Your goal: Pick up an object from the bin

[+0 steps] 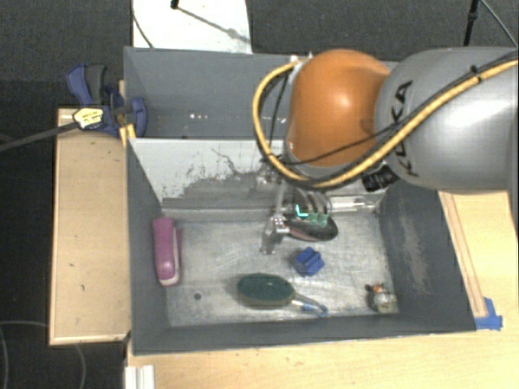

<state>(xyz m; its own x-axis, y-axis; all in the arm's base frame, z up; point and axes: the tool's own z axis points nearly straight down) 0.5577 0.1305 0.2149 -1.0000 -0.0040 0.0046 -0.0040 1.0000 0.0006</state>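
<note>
My gripper [274, 235] hangs low over the middle of the bin, under the arm's orange cover. Right beside it, on its right, is a dark flat thing with a reddish edge [318, 230] and a teal patch on top; whether it is held I cannot tell. A small blue block [308, 261] lies on the floor just below and to the right of the gripper. Nearer the front wall lies a dark green oval brush with a blue handle [266, 290].
A pink oblong thing [166, 251] lies along the left wall. A small brass and grey piece [379, 299] sits in the front right corner. A clear tube-like thing [355, 206] lies by the back right, under the arm.
</note>
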